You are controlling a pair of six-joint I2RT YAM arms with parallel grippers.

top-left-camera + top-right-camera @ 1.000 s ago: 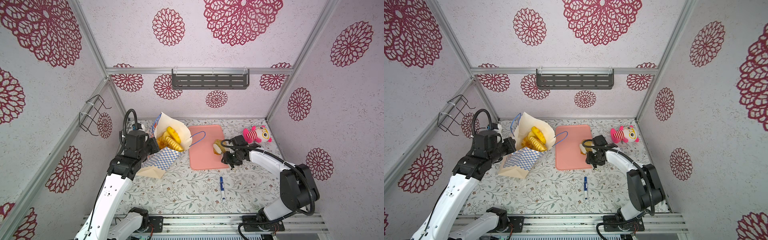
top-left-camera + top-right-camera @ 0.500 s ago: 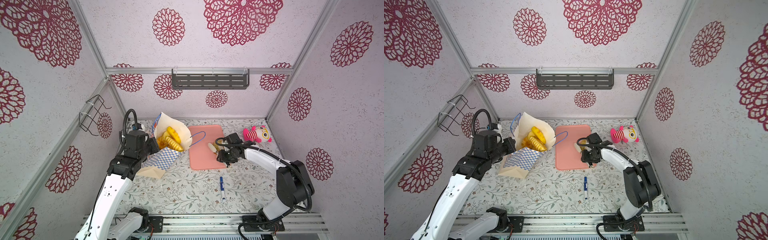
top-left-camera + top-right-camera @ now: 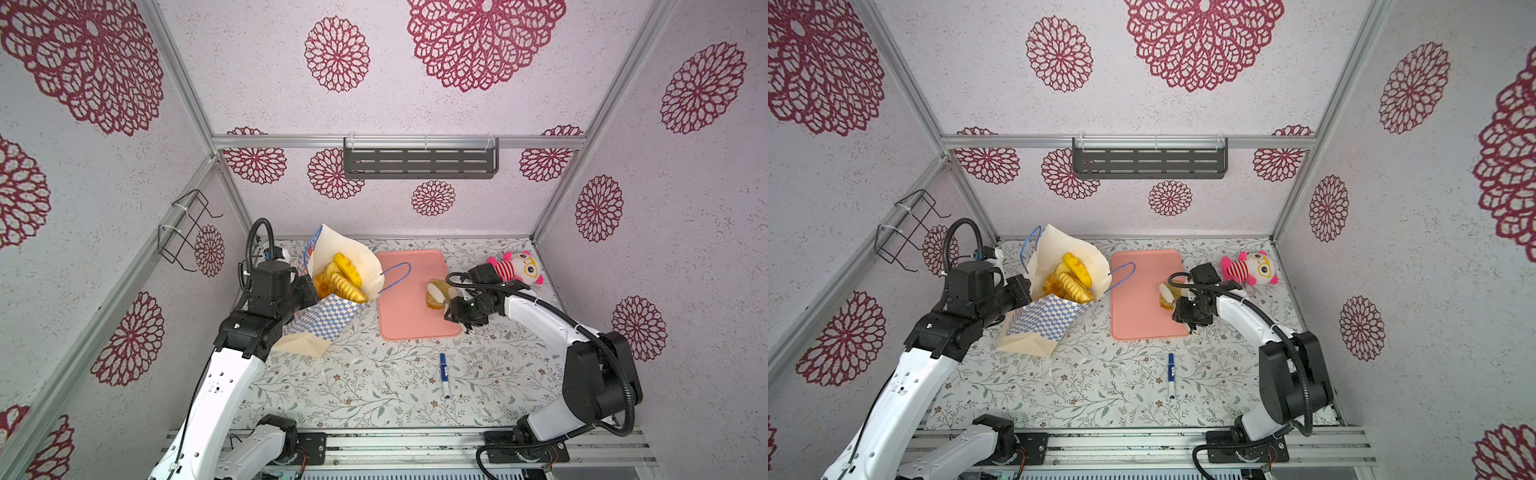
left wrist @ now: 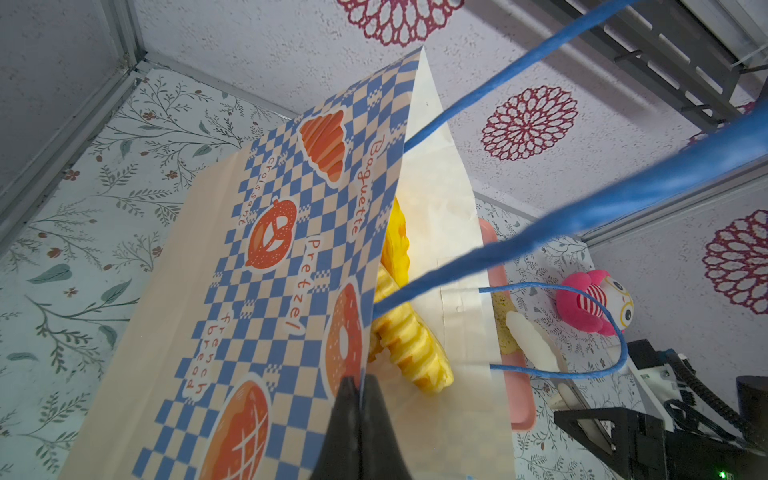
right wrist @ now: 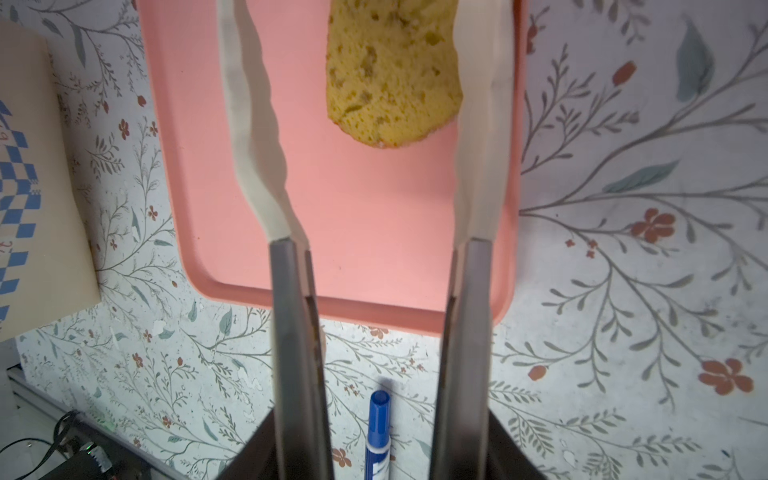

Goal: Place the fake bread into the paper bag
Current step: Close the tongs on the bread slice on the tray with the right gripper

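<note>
The paper bag [image 3: 328,320] [image 3: 1042,324] leans tilted at the left, its mouth open toward the tray. Several golden pieces of fake bread [image 3: 343,274] [image 4: 409,345] lie inside it. My left gripper [image 4: 360,380] is shut on the bag's checked rim. One spongy yellow-brown piece of bread [image 5: 390,70] [image 3: 434,300] rests on the pink tray [image 5: 353,208]. My right gripper [image 3: 441,297] [image 5: 357,12] stands open above this piece. Neither long white finger [image 5: 478,124] touches the piece.
A pink striped plush toy [image 3: 515,268] lies at the back right, just behind my right arm. A blue marker [image 3: 444,374] [image 5: 378,428] lies on the floral table in front of the tray. A dark shelf [image 3: 419,162] and a wire rack [image 3: 187,228] hang on the walls.
My right gripper has risen a little over the tray, staying above the bread piece. The left arm and the bag have not moved.
</note>
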